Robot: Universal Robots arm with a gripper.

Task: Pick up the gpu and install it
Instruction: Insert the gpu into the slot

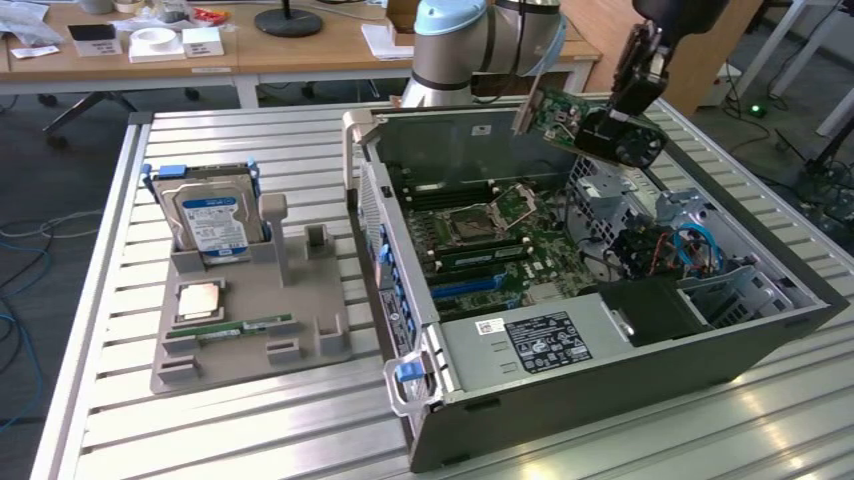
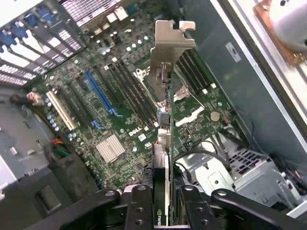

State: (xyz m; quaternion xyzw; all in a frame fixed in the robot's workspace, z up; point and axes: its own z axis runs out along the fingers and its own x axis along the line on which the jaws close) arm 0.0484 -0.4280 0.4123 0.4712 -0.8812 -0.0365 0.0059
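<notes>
lighting: bright and even; glare noted on the metal table (image 1: 747,425); inside of the computer case (image 1: 667,365) shaded; pale patches overexposed in wrist view.

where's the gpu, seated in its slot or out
Out. The end effector holds the gpu in the air above the open case; in the wrist view the blue slot below is empty.

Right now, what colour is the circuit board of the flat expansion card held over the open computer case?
Green; the gpu shows it best in the exterior view.
</notes>
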